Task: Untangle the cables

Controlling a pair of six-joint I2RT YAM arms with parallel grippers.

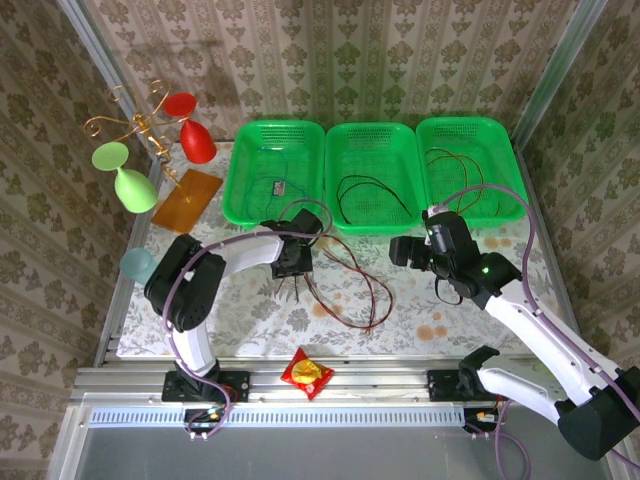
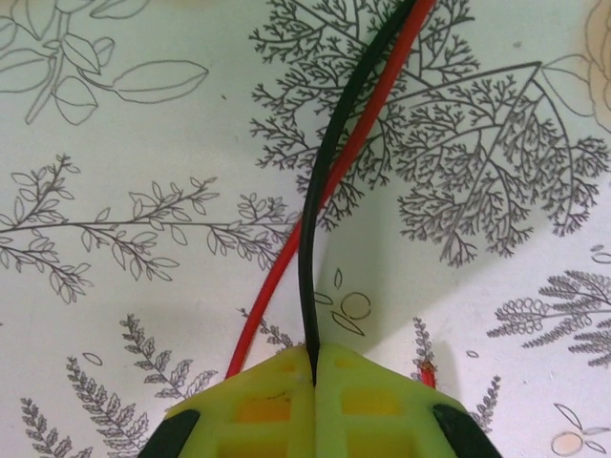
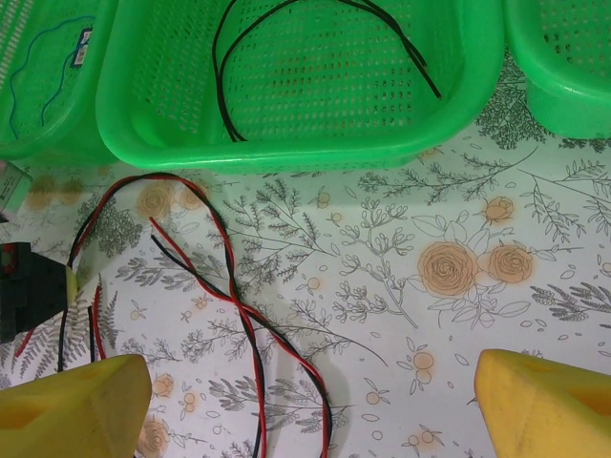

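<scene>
A red cable and a black cable (image 1: pixel 345 285) lie twisted together on the flowered tablecloth in front of the baskets. My left gripper (image 1: pixel 296 270) is over their left end. In the left wrist view the gripper (image 2: pixel 315 355) is shut on the black cable (image 2: pixel 313 239), while the red cable (image 2: pixel 286 258) runs beside it and under the left finger. My right gripper (image 1: pixel 405 250) hovers to the right of the tangle. It stands open (image 3: pixel 305 410) above the twisted red and black pair (image 3: pixel 250 324) with nothing between its fingers.
Three green baskets stand at the back: the left basket (image 1: pixel 240 180) holds a blue-green cable, the middle basket (image 1: pixel 375 132) a black one, the right basket (image 1: pixel 500 140) a brown-orange one. Plastic glasses (image 1: pixel 130 185), an orange card (image 1: pixel 187 198) and a teal cup (image 1: pixel 137 264) stand left. A red packet (image 1: pixel 307 373) lies in front.
</scene>
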